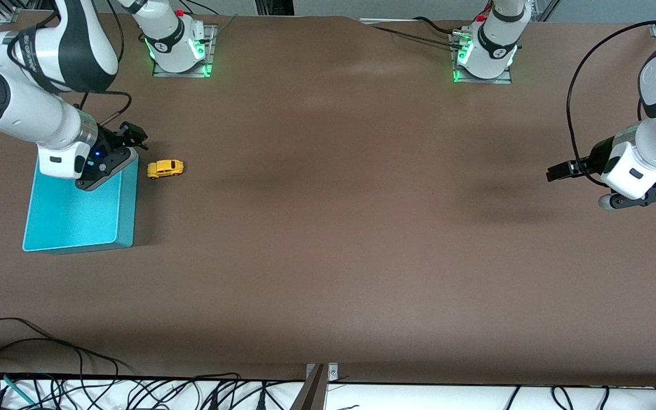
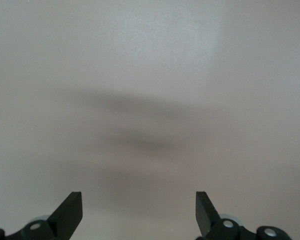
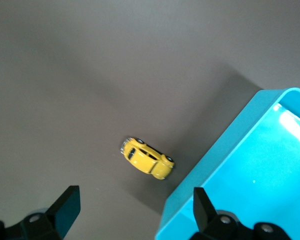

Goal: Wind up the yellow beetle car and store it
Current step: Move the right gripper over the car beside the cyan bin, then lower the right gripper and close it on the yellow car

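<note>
Yellow beetle car (image 1: 165, 168) sits on the brown surface (image 1: 328, 228) beside the teal plastic bin (image 1: 77, 219), untouched; the released right claw (image 3: 132, 207) above must descend and grasp it, while the released left claw (image 2: 139, 212) waits.

- The yellow beetle car (image 1: 165, 168) is coloured bright yellow, with dark windows.
- The bin (image 1: 66, 219) is coloured teal throughout.
- The surface (image 1: 351, 239) is covered in plain brown.
- The arms are finished in white and black.
</note>
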You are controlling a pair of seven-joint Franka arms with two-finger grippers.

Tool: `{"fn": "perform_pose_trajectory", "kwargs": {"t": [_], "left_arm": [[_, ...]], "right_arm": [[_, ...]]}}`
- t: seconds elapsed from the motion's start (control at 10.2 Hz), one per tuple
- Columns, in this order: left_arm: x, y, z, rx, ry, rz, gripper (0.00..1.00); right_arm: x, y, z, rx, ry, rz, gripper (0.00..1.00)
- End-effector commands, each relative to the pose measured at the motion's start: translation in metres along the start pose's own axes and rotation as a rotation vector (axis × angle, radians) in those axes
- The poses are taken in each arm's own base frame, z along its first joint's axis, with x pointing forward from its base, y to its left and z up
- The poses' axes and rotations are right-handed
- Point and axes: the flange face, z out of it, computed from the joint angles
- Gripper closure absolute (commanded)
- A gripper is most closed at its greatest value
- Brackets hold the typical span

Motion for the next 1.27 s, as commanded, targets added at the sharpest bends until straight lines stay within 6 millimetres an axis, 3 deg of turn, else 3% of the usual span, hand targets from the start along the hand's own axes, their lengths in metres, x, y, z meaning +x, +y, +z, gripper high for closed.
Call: {"fn": "perform_pose_trajectory", "kwargs": {"t": [0.0, 0.39, 0.69, 0.88, 1.18], "left_arm": [[-0.003, -0.002, -0.002, -0.012, -0.011, 0.018, 0.0], [-0.001, 0.0, 0.0, -0.011, -0.014, 0.033, 0.0], [0.003, 0.0, -0.014, -0.019, 0.014, 0.023, 0.0], [0.003, 0.001, -0.012, -0.019, 0.009, 0.027, 0.0], [0.004, -0.001, -0.011, -0.019, 0.008, 0.028, 0.0]], "right_arm": [[-0.018, -0.004, 0.032, -0.032, 0.027, -0.197, 0.0], [-0.018, -0.009, 0.081, -0.097, 0.071, -0.477, 0.0], [-0.025, -0.02, 0.125, -0.148, 0.097, -0.599, 0.0], [-0.033, -0.026, 0.155, -0.148, 0.101, -0.663, 0.0], [-0.052, -0.028, 0.178, -0.148, 0.098, -0.699, 0.0]]}}
